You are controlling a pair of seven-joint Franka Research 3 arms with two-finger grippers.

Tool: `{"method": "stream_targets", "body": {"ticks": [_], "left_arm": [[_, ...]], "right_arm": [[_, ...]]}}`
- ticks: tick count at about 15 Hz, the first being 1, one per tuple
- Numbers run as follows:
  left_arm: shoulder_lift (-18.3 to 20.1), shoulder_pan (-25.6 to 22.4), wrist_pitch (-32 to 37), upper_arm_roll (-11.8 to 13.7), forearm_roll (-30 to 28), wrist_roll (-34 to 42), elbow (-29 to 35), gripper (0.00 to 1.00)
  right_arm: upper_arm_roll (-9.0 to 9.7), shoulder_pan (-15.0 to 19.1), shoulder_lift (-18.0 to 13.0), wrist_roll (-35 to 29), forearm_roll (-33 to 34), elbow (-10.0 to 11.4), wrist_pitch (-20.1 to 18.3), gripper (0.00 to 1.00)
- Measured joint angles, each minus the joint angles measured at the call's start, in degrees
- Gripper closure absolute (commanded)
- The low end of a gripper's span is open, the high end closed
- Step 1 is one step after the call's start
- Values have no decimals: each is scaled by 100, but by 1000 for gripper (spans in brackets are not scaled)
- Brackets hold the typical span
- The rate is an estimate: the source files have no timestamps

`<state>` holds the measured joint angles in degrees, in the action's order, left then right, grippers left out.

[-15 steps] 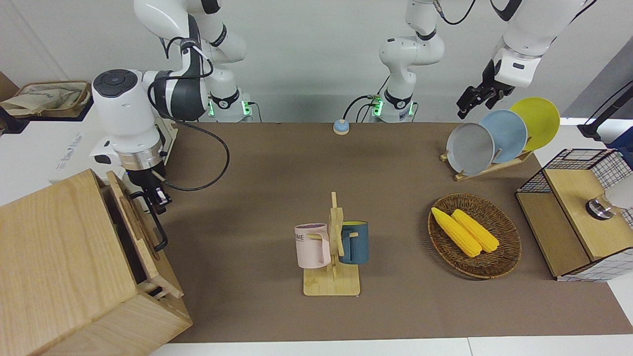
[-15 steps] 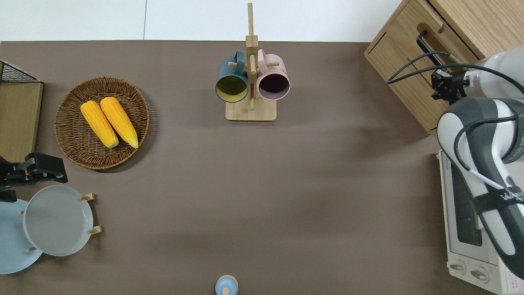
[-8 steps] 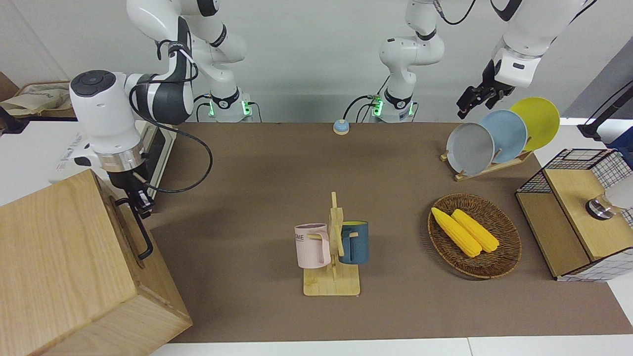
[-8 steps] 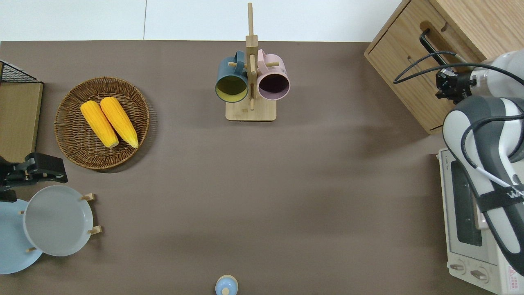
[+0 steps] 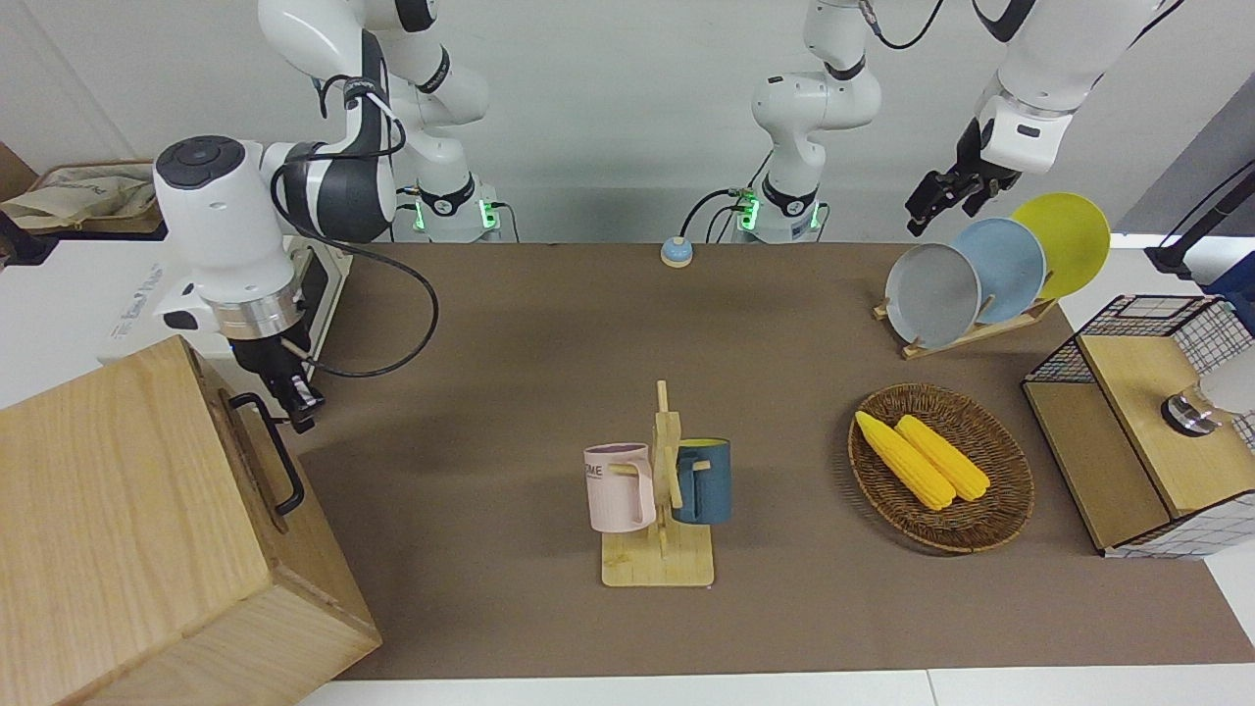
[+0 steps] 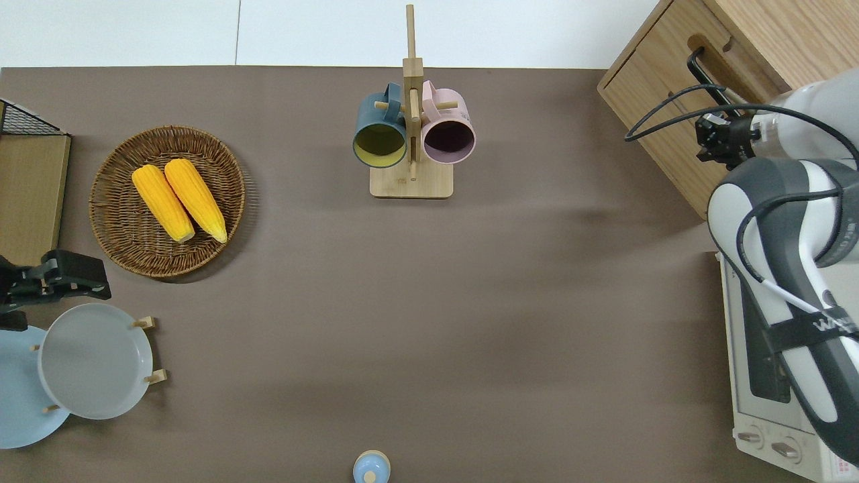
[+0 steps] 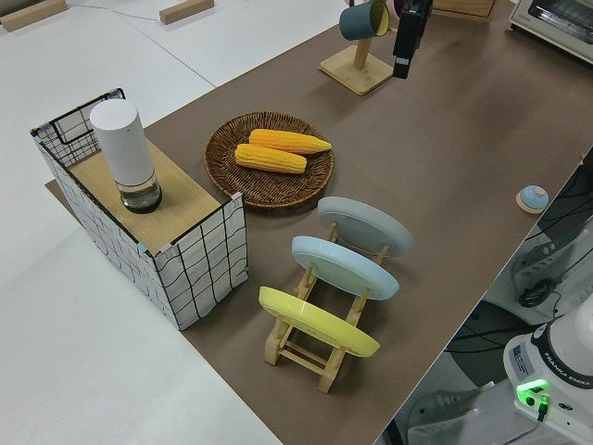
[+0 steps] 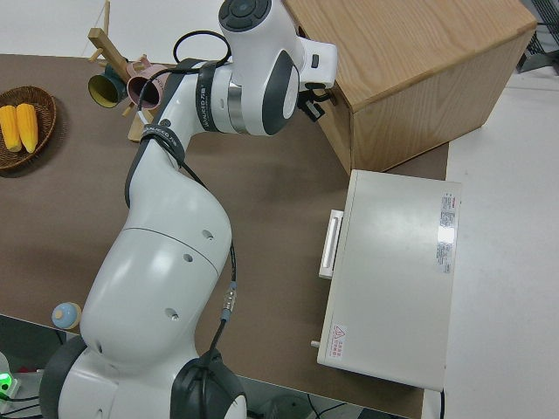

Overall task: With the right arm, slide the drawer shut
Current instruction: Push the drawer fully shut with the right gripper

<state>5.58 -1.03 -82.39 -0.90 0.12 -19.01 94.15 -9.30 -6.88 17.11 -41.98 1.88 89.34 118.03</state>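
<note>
Judging from how flush its front sits with the large wooden box [image 5: 147,529], the drawer [image 6: 678,100] is taken as closed, or very nearly so. The box stands at the corner of the counter [image 5: 549,324] at the right arm's end, on the edge farthest from the robots. The drawer front is turned toward the counter's middle, and its black bar handle [image 5: 267,453] runs lengthwise along that front. The right gripper [image 5: 299,404] is held just beside the handle's nearer end, apparently not touching; whether its fingers are open or closed cannot be told. The left arm is parked.
</note>
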Motion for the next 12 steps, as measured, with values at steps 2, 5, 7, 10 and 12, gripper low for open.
{"method": "stream_targets", "body": {"ticks": [2,5,7,10,12], "left_arm": [[0,0,0,0,0,0,0,7],[0,0,0,0,0,0,0,7],[0,0,0,0,0,0,0,7],[0,0,0,0,0,0,0,7],[0,0,0,0,0,0,0,7]], "right_arm": [[34,-129,-48,-2,0,-30,-193,817],[119,-263,-165,-2,0,-28,-431,319],[214,-282,-266,5,1,10,-554,12],[300,-376,-474,162,36,193,-639,9],[320,-429,-617,432,47,258,-821,9]]}}
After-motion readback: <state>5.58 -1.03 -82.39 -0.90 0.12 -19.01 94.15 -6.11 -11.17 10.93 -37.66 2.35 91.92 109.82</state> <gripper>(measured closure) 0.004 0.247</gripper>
